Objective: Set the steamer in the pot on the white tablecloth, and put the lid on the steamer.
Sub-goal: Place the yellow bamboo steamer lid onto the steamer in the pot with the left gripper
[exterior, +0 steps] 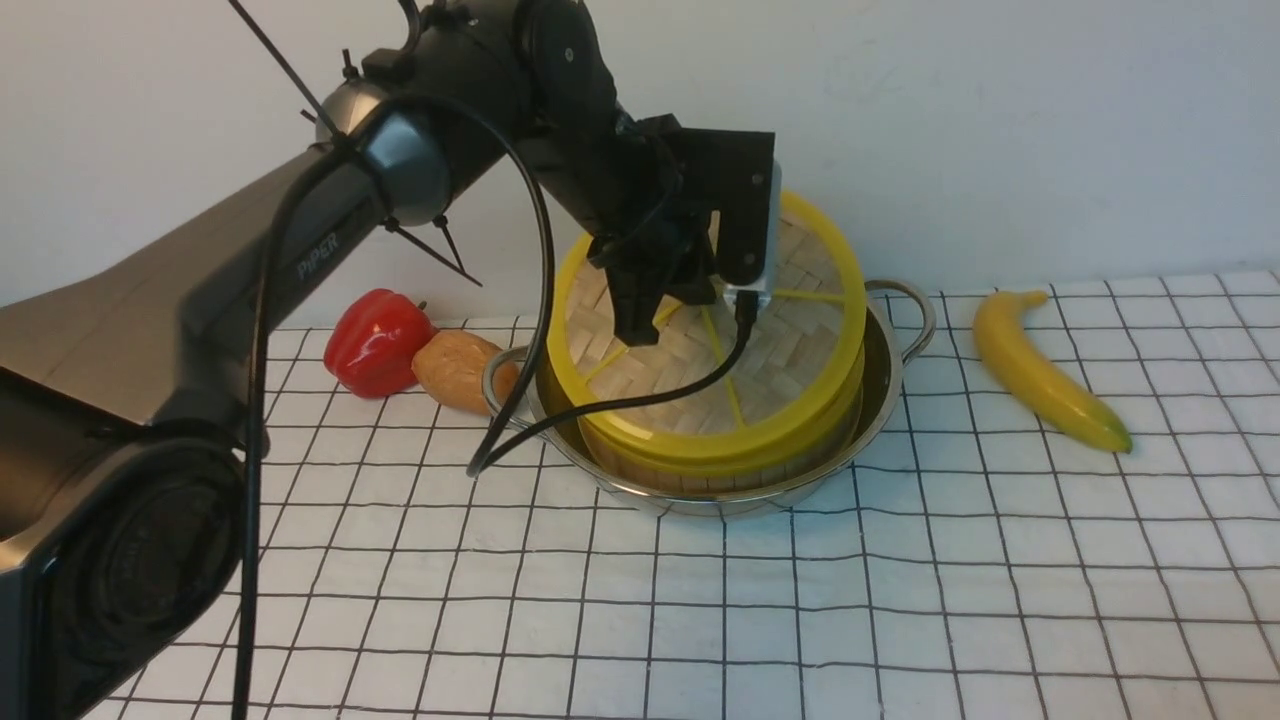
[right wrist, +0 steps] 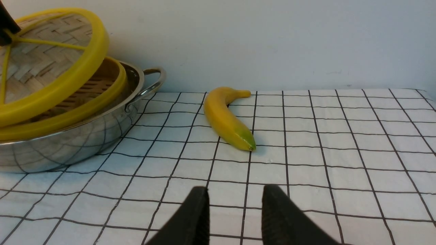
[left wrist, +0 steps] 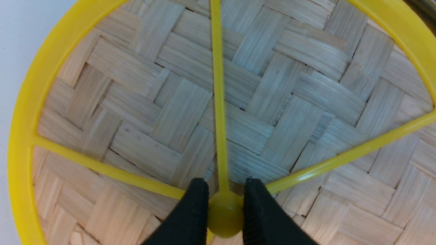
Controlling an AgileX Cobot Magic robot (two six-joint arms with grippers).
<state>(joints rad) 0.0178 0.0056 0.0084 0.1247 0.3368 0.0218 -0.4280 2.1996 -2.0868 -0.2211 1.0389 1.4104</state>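
The shiny pot (exterior: 893, 372) stands on the white tablecloth (exterior: 900, 600) with the bamboo steamer (exterior: 700, 483) inside it. Over the steamer the woven lid (exterior: 790, 340) is held tilted, its far edge raised and its near edge low on the steamer's rim. My left gripper (exterior: 650, 322) is shut on the lid's yellow centre knob (left wrist: 224, 214), one black finger on each side. The right wrist view shows the lid (right wrist: 51, 61) leaning over the steamer (right wrist: 98, 85) in the pot (right wrist: 68, 143). My right gripper (right wrist: 235, 197) hovers open and empty over the cloth, right of the pot.
A banana (exterior: 1040, 370) lies on the cloth right of the pot. A red pepper (exterior: 375, 340) and a brown potato (exterior: 455, 370) sit close to the pot's left handle. A pale wall runs along the back of the table.
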